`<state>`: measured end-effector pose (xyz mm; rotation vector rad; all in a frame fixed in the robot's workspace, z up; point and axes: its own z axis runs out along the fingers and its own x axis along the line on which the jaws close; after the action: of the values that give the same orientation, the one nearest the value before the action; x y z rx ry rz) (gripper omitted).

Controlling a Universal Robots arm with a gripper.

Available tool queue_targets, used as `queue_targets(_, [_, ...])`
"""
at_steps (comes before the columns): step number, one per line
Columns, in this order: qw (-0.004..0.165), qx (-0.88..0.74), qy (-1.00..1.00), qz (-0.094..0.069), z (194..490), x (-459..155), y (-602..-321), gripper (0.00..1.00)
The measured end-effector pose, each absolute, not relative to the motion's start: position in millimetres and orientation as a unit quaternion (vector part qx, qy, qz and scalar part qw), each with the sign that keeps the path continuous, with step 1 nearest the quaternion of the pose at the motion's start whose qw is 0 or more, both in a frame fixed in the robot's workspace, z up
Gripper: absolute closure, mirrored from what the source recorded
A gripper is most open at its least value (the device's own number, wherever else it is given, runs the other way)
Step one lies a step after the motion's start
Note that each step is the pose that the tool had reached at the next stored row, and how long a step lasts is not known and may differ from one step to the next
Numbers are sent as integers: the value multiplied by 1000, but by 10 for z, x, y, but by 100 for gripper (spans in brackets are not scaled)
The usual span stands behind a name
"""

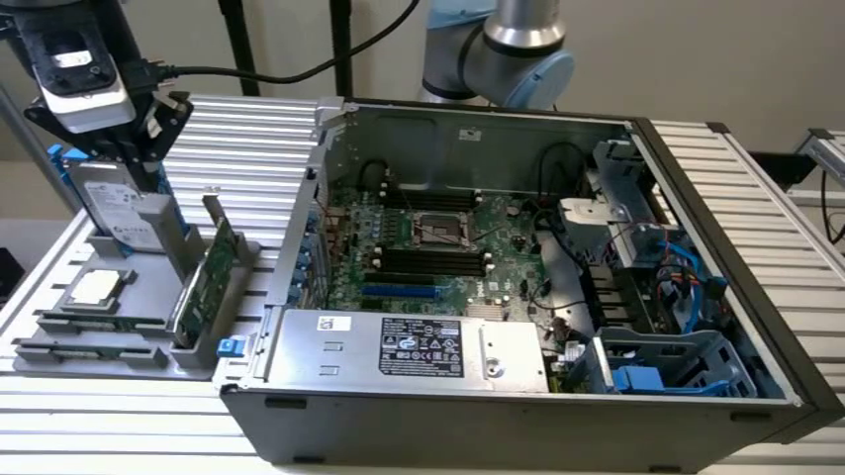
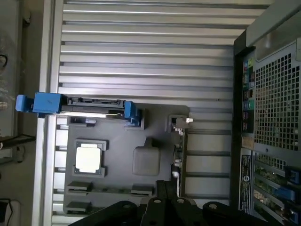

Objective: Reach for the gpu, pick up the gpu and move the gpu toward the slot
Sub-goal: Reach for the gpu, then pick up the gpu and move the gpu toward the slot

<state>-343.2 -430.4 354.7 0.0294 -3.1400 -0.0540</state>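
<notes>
Going from the exterior view's left: the black gripper [image 1: 130, 124] hangs up high over the upright silver hard drive with blue rails [image 1: 117, 203]. Honestly I can't tell if it's spread apart or closed up. Below that is the grey plastic holder tray [image 1: 79, 346] with the small square silver chip [image 1: 98, 288] lying flat in it. Next over, on the side of the tray nearest the case, is the gpu [image 1: 208, 269], a thin flat green circuit-board card. It stands on its long edge in a groove, parked there and well apart from the gripper. Then comes the open grey metal computer case [image 1: 528, 416], with the green motherboard [image 1: 436, 247] inside and a blue slot [image 1: 407, 292] on it. My take on the card: light and stiff, but fragile, and probably slick on the bare faces. I'd pinch it across its thin top edge, near the middle so it doesn't swing. I'd stay off the chips and clear of the contact edge down in the groove.
</notes>
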Motion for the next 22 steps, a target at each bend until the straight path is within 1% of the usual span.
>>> queue_targets(9, [0,9,-1000,-14,3498,-3218,-4422,89])
queue_targets(22, [2,9,-1000,-14,3498,-3205,-4429,89])
